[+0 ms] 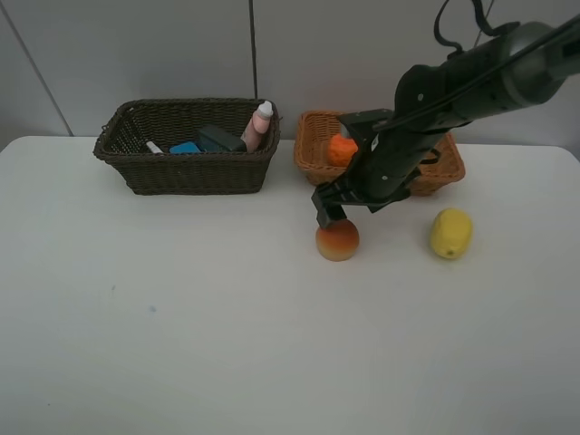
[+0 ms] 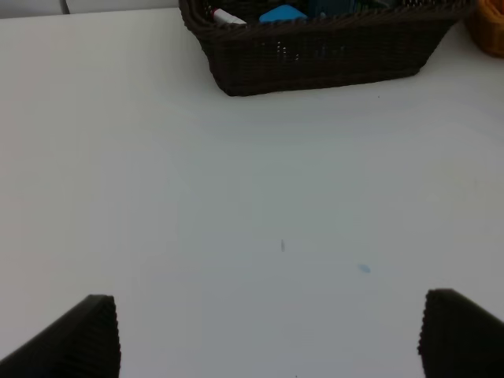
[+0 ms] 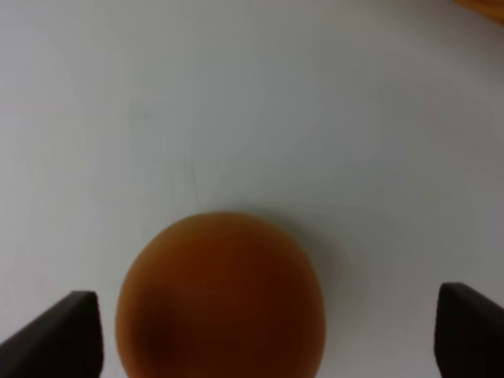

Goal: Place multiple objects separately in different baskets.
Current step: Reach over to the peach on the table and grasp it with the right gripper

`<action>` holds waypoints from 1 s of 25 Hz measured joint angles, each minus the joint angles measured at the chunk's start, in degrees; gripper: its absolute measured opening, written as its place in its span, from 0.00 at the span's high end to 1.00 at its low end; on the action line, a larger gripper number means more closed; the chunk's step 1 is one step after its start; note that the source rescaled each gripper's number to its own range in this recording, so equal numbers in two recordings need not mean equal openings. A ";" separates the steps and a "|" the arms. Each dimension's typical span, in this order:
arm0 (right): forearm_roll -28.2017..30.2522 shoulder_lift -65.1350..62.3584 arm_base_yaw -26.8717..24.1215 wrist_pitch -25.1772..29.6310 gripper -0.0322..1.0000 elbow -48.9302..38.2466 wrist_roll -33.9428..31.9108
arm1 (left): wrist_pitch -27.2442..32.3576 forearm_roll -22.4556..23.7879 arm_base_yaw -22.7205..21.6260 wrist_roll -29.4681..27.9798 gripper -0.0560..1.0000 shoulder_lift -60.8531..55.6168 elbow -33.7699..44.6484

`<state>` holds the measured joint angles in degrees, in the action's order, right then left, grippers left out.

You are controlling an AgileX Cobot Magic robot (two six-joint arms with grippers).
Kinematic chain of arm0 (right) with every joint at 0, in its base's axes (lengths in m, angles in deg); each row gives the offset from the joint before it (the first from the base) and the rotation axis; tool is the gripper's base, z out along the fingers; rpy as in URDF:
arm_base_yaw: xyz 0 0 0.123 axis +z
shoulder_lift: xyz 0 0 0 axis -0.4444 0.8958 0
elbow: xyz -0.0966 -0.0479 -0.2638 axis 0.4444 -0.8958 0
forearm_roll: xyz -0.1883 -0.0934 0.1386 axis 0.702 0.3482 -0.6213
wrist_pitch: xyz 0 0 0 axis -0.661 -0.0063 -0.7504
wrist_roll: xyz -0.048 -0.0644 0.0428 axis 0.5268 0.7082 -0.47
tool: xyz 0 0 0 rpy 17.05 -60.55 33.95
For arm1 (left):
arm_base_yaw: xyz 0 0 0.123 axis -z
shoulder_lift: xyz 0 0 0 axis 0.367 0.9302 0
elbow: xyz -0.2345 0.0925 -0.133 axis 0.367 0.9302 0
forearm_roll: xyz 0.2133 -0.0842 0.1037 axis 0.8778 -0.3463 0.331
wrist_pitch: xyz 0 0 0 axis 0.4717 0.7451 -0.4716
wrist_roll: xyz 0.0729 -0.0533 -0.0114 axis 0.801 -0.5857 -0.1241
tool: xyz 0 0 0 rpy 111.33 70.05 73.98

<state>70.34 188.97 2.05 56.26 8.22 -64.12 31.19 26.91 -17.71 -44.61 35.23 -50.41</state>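
**A:** Starting nearest the camera, what sits on the white surface?

**B:** The front part holds nothing but a couple of faint marks. The first object is the red-orange peach, resting on the surface. I'll place everything from it.

**A:** And the right tool?

**B:** It hangs just above the peach on the far side, at the end of the dark arm reaching in from the upper right. Its wrist view shows the two fingers spread wide, one either side of the peach, neither touching it.

**A:** What else is level with the peach?

**B:** The yellow lemon lies to the right of it, well apart, on the surface.

**A:** Behind it?

**B:** The orange-tan basket stands right behind the peach, partly hidden by the arm, with the orange inside. Behind and to the left of the peach is the dark brown basket, holding the pink bottle, a dark item, something blue and the marker.

**A:** The left tool?

**B:** Only its wrist view shows it: fingers wide apart, holding nothing, over bare surface with the dark brown basket beyond.
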 joint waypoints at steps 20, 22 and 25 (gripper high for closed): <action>-4.38 4.06 0.05 -2.52 0.00 0.00 0.62 | 0.00 0.00 0.00 0.00 0.00 0.00 0.00; -5.32 4.06 0.05 -2.66 0.00 0.00 0.77 | 0.00 0.00 0.00 0.00 0.00 0.00 0.00; -6.84 4.14 0.05 -2.91 0.00 0.00 1.78 | 0.00 0.00 0.00 0.00 0.00 0.00 0.00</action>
<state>63.49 193.11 2.10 53.35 8.22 -62.34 31.19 26.91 -17.71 -44.61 35.23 -50.41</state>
